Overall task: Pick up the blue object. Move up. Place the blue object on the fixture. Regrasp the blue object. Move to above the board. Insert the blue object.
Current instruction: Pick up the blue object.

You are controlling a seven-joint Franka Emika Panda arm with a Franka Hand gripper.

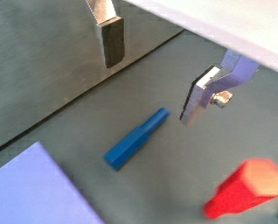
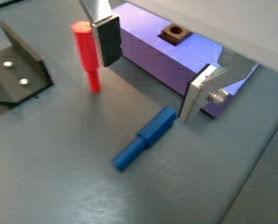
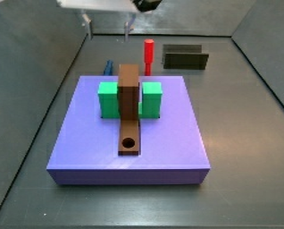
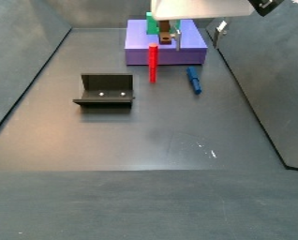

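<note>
My gripper (image 2: 151,72) hangs over the floor, its fingers (image 2: 201,92) brushed silver metal with matt dark pads. The blue object (image 2: 145,138) below looks like smooth matt plastic. The board (image 3: 130,107) looks like dull brown wood.

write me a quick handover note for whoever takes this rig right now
Gripper: jaws open, empty, hovering above the blue object, not touching it.
Blue object: lying flat on the floor beside the purple platform, near the upright red peg.
Fixture: empty, standing apart on the floor.
Board: on the platform between the green blocks, hole empty.
Done: nothing.
Left: pick up, place on fixture, regrasp, move above board, insert.
</note>
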